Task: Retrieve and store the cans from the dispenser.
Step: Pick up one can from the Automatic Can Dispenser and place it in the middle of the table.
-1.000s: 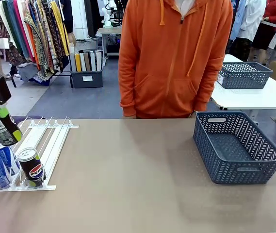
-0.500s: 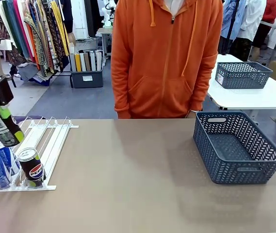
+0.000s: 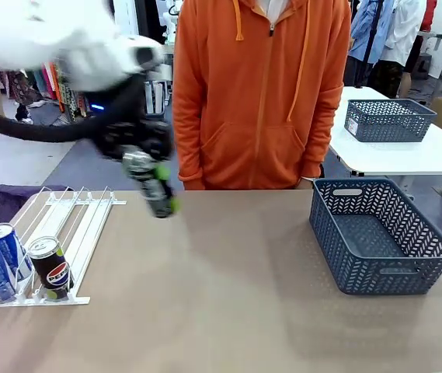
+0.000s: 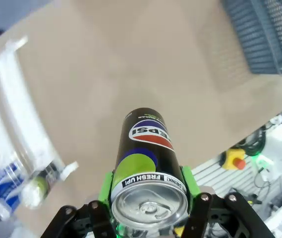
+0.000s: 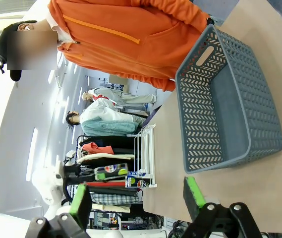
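In the left wrist view, "PEPSI" is being shown, upside down, across the red-white-blue round logo on the green-printed black can point(image 4: 148, 163). "FRESH UP!" is being displayed, upright, on the white band under its silver top. In the front view, a round Pepsi logo is being shown on the black can point(image 3: 51, 268) in the dispenser point(image 3: 88, 233) at the near left of the table point(image 3: 228, 295); its lettering is too small to be read.
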### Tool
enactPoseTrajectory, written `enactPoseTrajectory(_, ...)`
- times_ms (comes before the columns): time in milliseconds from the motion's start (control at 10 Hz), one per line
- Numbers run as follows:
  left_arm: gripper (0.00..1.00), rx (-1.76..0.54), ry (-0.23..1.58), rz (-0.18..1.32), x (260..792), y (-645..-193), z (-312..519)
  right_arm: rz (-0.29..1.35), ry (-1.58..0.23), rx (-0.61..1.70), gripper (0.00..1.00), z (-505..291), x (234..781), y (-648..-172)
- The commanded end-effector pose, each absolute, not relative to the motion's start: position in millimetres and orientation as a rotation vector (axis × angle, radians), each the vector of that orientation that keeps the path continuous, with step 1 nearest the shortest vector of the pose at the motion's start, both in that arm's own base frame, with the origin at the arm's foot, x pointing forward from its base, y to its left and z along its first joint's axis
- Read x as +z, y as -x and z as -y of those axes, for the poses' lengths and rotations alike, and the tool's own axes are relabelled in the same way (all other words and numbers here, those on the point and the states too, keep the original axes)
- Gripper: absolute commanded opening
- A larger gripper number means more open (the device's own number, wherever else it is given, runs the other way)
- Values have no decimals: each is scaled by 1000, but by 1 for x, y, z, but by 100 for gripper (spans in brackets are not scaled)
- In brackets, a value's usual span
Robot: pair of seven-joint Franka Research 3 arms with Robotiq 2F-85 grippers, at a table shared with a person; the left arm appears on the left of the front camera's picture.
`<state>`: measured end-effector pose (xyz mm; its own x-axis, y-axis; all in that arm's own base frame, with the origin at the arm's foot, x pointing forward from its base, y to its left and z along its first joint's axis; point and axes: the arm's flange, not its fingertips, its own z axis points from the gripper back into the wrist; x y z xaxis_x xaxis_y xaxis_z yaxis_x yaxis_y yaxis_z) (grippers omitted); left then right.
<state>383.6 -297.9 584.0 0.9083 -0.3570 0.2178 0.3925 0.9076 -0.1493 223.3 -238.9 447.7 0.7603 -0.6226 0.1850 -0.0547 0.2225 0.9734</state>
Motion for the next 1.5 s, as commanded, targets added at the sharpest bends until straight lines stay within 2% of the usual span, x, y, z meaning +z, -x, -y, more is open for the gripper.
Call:
enactPoseTrajectory(0, 0, -488, 249, 138, 551, -427, 345, 633, -1310, -422, 100, 241, 450, -221)
enactPoseTrajectory(200, 0, -523, 122, 112, 504, -448, 407, 633, -1310, -422, 100, 241, 450, -221)
enactPoseTrajectory(400, 0, -570, 63, 19, 470, -460, 428, 633, -1310, -422, 100, 241, 450, -221)
enactPoseTrajectory(600, 0, -521, -30, 1, 441, -473, 432, 633, -1310, -422, 100, 241, 450, -221)
enactPoseTrajectory(1200, 0, -468, 26, -30, 415, -473, 424, 633, -1310, -422, 100, 241, 450, -221)
enactPoseTrajectory(1300, 58, -471, 30, -34, 415, -473, 424, 633, -1310, -422, 100, 241, 450, -221)
enactPoseTrajectory(1400, 100, -472, 25, -35, 415, -472, 423, 633, -1310, -422, 100, 241, 450, -221)
